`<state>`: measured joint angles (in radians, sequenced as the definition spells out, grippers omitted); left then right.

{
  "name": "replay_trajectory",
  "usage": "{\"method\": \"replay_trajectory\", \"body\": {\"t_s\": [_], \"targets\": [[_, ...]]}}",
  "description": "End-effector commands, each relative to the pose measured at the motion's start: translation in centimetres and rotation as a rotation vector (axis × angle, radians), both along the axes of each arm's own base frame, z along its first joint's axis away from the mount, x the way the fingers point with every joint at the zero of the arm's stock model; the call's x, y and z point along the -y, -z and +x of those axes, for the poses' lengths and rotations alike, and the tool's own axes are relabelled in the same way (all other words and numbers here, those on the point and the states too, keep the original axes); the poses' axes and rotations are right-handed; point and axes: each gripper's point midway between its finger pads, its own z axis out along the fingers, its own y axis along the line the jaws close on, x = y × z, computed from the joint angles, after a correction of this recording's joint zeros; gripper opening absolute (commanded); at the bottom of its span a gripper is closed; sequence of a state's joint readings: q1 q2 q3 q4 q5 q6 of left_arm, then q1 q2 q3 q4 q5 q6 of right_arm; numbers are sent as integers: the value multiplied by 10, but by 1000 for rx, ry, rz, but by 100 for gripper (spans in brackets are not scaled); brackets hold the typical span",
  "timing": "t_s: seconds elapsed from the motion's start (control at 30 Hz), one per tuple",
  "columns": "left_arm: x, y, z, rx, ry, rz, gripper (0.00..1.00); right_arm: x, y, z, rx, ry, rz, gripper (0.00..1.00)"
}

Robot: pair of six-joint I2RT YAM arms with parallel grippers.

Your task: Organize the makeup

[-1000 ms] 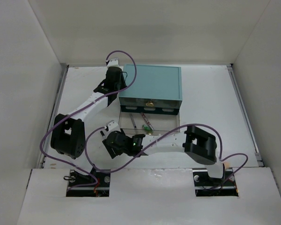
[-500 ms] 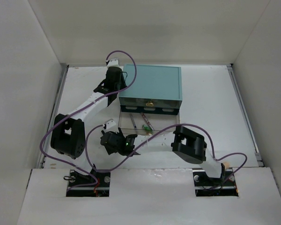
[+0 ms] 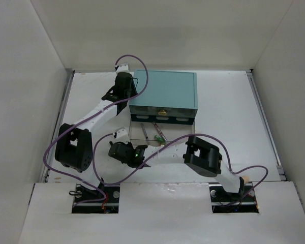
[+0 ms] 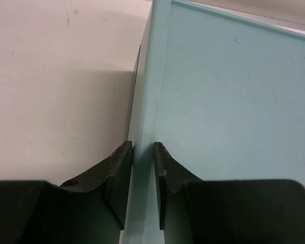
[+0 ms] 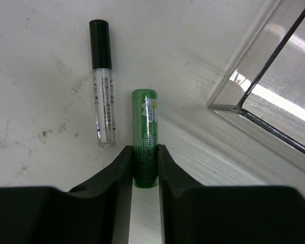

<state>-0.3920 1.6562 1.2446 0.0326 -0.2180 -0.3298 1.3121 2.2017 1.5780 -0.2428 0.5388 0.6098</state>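
**Green stick clamped**

Top view: right fingers (image 3: 119,151) at seven o'clock of the clear plastic drawer (image 3: 182,131); left fingers (image 3: 123,87) at nine o'clock of the teal drawer box (image 3: 165,89).
Left wrist: clamped on its wall.
Right wrist: clamped on the short green plastic stick (image 5: 145,119) on the white counter (image 5: 40,61). Held near one end, it could pivot into the clear black-capped tube (image 5: 102,86).

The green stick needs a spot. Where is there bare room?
Widest: the table right of the teal box, up to the right rail. The clear drawer's right half is bare too; pencils lie in its left half. Crowded: in front of the drawer, where the right arm lies, with a tube beside the stick.
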Motion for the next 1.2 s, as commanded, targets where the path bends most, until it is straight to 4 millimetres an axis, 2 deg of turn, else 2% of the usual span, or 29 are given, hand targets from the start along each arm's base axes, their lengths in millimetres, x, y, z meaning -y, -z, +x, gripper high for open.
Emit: {"method": "replay_trajectory", "body": {"t_s": [0.0,0.07,0.13,0.23,0.33,0.4,0.5,0.6,0.7,0.73,0.8,0.97,1.1,1.17], "targets": [[-7,64,-46,-261,53,109,8,14,1,-2,6,27,-46,15],[-7,63,-45,-260,52,109,8,17,-8,-8,19,21,-36,5],[-7,64,-45,-261,52,109,8,23,-24,-15,36,6,-26,4],[-6,64,-44,-261,53,108,8,37,-57,-29,67,-33,3,2],[-6,63,-43,-258,52,108,8,56,-99,-34,94,-49,79,1],[-5,61,-43,-255,54,108,8,72,-119,-25,104,-22,134,1],[-3,60,-43,-252,60,108,8,97,-138,11,136,47,177,1],[-1,60,-43,-252,63,107,8,108,-135,47,143,82,178,3],[-1,63,-44,-257,62,109,8,104,-120,66,106,70,190,6],[-1,63,-44,-258,61,108,8,104,-118,70,98,70,198,11],[-1,63,-45,-259,60,109,8,103,-118,73,96,63,208,28],[-3,60,-45,-255,57,107,8,105,-141,68,135,40,237,52],[-5,60,-46,-256,52,108,8,87,-153,35,144,-50,269,55],[-4,60,-46,-256,53,107,8,69,-151,13,127,-116,282,55]]}}
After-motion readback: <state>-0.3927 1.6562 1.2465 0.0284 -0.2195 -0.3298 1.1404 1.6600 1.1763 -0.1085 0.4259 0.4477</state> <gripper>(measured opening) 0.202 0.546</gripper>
